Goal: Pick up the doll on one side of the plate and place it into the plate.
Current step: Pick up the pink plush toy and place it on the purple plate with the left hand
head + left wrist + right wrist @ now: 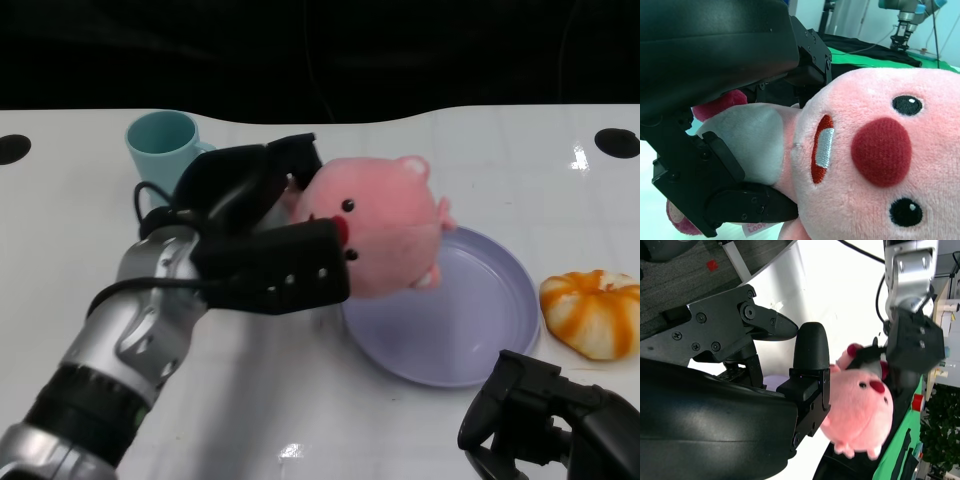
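**Pink doll held over the plate's far-left rim**

Nearest the robot, the right hand (545, 415) hovers above the table's (250, 420) front edge with its fingers curled in on nothing, just clear of the round lavender plastic plate (480, 330). The left hand (262, 235) grips the pink plush pig doll (385, 230), fingers clamped around the sides of its torso. The doll hangs over the plate's left rim, its body reaching in above the dish; the plate's right half lies open. Just right of the plate sits an orange-and-white striped plush pumpkin (592, 312), apart from the rim. Farther back, behind the left hand, stands a teal ceramic mug (162, 145) near the table's far edge.
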{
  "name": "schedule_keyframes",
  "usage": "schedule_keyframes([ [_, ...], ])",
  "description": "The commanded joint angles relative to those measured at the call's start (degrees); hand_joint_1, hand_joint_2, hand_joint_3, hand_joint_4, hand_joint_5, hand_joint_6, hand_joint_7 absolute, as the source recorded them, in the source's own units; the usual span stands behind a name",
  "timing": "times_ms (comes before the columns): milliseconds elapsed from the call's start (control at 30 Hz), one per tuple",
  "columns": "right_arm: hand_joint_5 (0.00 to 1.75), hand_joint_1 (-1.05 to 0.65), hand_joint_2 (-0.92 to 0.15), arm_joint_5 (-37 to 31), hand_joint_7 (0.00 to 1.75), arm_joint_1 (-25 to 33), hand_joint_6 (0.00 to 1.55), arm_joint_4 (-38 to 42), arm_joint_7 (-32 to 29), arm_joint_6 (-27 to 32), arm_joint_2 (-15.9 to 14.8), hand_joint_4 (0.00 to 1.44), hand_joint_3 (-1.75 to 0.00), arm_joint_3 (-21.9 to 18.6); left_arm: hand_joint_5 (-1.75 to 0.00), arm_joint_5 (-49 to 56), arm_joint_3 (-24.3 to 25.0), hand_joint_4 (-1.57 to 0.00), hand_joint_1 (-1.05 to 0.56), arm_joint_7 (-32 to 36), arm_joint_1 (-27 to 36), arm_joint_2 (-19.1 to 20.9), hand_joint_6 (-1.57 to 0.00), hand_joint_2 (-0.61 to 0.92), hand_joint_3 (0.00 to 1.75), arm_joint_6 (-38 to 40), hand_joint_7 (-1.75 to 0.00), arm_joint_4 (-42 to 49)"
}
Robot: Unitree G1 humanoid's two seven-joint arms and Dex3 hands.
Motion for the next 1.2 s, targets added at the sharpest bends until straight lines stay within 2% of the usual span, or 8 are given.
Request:
schedule_keyframes([
  [33,1.75,-0.24,-0.75,-0.09,1.56,0.18,0.5,-0.68,-0.36,0.37,-0.21,0.62,-0.75,0.1,-1.75,-0.01,-0.79,-0.93,-0.21,-0.29,-3.15,-1.71,-0.74,0.46,1.09,0.2,-1.73,3.03],
  [633,1.75,-0.25,-0.74,-0.5,1.56,0.48,0.5,-1.72,-0.99,0.72,0.23,0.63,-0.75,1.14,-1.75,1.35,-5.71,-0.89,-0.21,1.83,-11.61,-12.93,-0.68,0.48,0.97,2.4,-1.75,19.0],
  [733,1.75,-0.25,-0.74,-0.77,1.56,0.45,0.5,-1.76,-1.13,0.61,0.14,0.63,-0.75,1.35,-1.75,0.13,-5.23,-0.83,-0.21,0.58,-11.94,-14.02,-0.76,0.51,0.86,2.74,-1.28,20.24],
  [800,1.75,-0.25,-0.74,-0.92,1.56,0.41,0.5,-1.83,-1.25,0.69,0.17,0.64,-0.75,1.49,-1.73,-1.16,-4.83,-0.73,-0.23,-1.44,-11.83,-14.62,-0.83,0.65,0.6,3.46,-0.73,20.21],
  [867,1.75,-0.25,-0.74,-1.16,1.56,0.44,0.5,-1.97,-1.41,0.75,0.21,0.64,-0.75,1.62,-1.45,-1.92,-4.81,-0.57,-0.3,-2.9,-11.17,-14.58,-0.72,0.84,0.27,3.52,-0.3,19.45],
  [967,1.75,-0.25,-0.74,-1.08,1.57,0.46,0.5,-2.1,-1.42,0.82,0.24,0.64,-0.75,1.62,-0.76,-0.33,-6.8,-0.35,-0.47,-5.13,-10.77,-13.69,-0.5,0.91,0.2,4.66,-0.05,18.14],
  [1100,1.75,-0.25,-0.74,-1.06,1.56,0.5,0.5,-2.18,-1.25,0.66,0.0,0.64,-0.76,1.34,-0.43,1.46,-8.99,-0.08,-0.7,-7.37,-9.7,-12.41,-0.26,0.92,0.27,6.24,0.0,15.33],
  [1200,1.75,-0.25,-0.74,-0.69,1.56,0.6,0.5,-2.25,-1.21,0.96,0.01,0.64,-0.76,0.93,-0.11,2.38,-10.41,-0.01,-0.89,-8.92,-9.07,-11.3,-0.18,0.92,0.47,6.82,-0.01,13.3],
])
